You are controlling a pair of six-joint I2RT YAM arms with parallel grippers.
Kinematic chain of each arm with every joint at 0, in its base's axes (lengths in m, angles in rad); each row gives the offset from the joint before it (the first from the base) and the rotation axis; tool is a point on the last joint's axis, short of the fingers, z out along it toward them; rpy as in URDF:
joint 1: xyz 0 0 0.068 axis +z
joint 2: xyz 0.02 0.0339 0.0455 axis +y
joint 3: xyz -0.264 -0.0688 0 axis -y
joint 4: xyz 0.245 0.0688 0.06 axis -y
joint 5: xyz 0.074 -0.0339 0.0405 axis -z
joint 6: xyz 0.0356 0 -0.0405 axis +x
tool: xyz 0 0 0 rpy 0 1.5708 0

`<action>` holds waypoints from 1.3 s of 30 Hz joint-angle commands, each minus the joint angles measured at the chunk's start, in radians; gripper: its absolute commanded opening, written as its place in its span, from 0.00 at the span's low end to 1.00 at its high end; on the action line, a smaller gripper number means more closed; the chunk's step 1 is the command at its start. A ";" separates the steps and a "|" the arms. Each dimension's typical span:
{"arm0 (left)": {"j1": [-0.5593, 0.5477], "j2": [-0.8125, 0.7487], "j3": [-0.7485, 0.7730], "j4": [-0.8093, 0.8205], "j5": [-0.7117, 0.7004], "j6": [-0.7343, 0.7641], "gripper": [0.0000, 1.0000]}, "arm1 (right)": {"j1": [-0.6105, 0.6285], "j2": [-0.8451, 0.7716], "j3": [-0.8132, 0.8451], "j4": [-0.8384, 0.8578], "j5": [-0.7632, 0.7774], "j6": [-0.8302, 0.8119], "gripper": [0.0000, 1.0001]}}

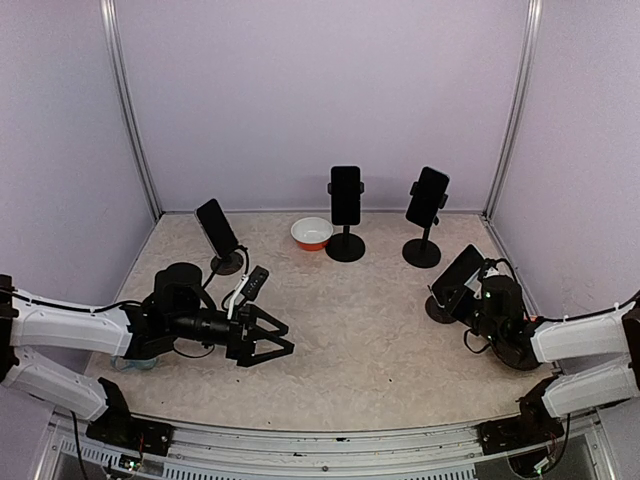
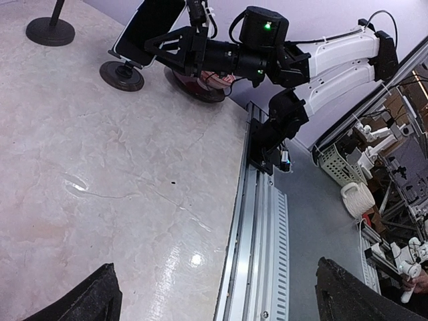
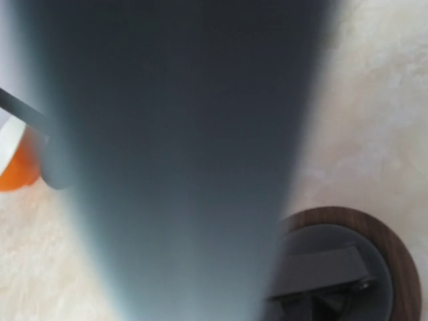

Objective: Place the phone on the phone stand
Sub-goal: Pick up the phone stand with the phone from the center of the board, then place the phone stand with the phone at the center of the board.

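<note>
A black phone (image 1: 457, 279) leans tilted over a phone stand with a round base (image 1: 438, 309) at the right of the table. My right gripper (image 1: 474, 289) is at the phone's near end and is still closing on its edge. In the left wrist view the phone (image 2: 148, 25) sits above the base (image 2: 121, 75), with the right gripper (image 2: 175, 43) against it. In the right wrist view the blurred phone (image 3: 180, 154) fills the frame and hides the fingers. A round base (image 3: 348, 261) shows below it. My left gripper (image 1: 268, 341) is open and empty over the table.
Three other stands hold phones: back left (image 1: 217, 229), back centre (image 1: 345, 196), back right (image 1: 427, 198). A white and orange bowl (image 1: 312, 233) sits between them. The table's near metal rail (image 2: 257, 221) runs along its front edge.
</note>
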 commanded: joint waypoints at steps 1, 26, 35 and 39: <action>-0.007 -0.023 -0.006 0.030 -0.001 -0.001 0.99 | 0.011 0.044 -0.020 0.123 0.011 -0.037 0.35; -0.007 -0.056 -0.008 -0.011 -0.011 0.017 0.99 | -0.191 0.069 0.147 0.136 -0.496 -0.308 0.00; -0.008 -0.070 0.004 -0.036 -0.011 0.018 0.99 | -0.354 0.305 0.504 -0.124 -1.147 -0.592 0.00; -0.008 -0.087 0.016 -0.076 -0.018 0.031 0.99 | -0.378 0.408 0.648 -0.316 -1.342 -0.711 0.00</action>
